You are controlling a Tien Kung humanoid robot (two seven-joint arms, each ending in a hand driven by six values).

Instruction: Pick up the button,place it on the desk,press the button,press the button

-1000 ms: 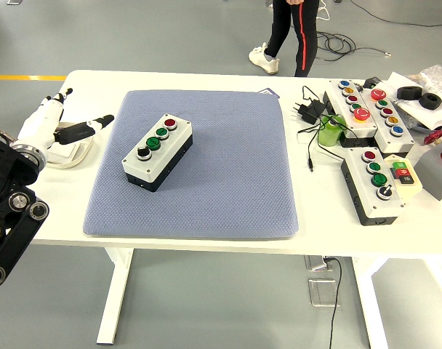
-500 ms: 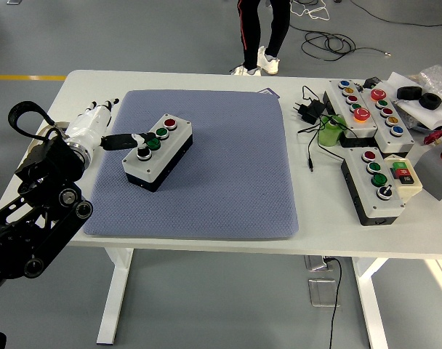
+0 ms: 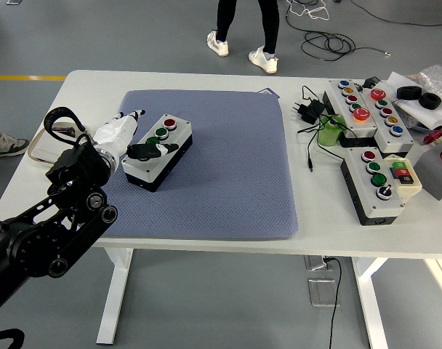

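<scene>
A white button box (image 3: 165, 155) with a black base lies at an angle on the left part of the blue-grey mat (image 3: 221, 167). Its red button (image 3: 169, 123) and one green button (image 3: 161, 133) show. My left hand (image 3: 137, 137) hangs over the box's near end, coming in from the lower left. A black finger (image 3: 150, 150) lies across the top of the box and hides the buttons at that end. The white fingers (image 3: 131, 116) point away toward the far side and hold nothing. I cannot tell whether the black finger touches a button.
Several more button boxes (image 3: 374, 185) lie at the right with a green object (image 3: 330, 133), a power adaptor (image 3: 306, 111) and cable. A white loop-shaped object (image 3: 38, 147) lies at the left table edge. A person's legs (image 3: 243, 29) stand beyond the far side.
My left arm has swung right, bringing the hand from beside the box to above its near end, and the black finger now covers the near buttons. The person has stepped left.
</scene>
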